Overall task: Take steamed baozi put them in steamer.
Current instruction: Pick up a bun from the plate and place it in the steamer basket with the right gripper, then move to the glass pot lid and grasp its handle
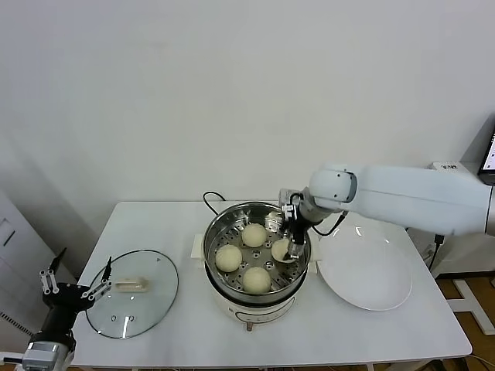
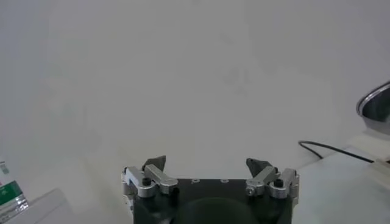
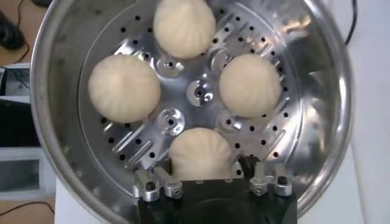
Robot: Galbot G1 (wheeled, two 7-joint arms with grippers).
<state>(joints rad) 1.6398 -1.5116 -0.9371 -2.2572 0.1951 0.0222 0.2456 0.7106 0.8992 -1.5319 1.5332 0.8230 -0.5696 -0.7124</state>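
Resting on the perforated floor of the shiny round steel steamer [image 1: 224, 232] are four pleated, cream dome-shaped baozi [image 3: 124, 87], the nearest sitting between the spread fingers of my right gripper [image 3: 210, 182], which grips nothing. Beside the steamer lie one flat white plate [image 1: 379, 280] and one round glass lid [image 1: 131, 305]. My left gripper [image 2: 210, 171] waits wide at the white table's [image 1: 178, 340] corner.

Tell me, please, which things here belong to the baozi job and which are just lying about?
Part of the job:
- four baozi, all in the steamer
- right claw, open at the nearest bun

Lying about:
- glass lid
- white plate
- left claw, open, parked near the table's left edge
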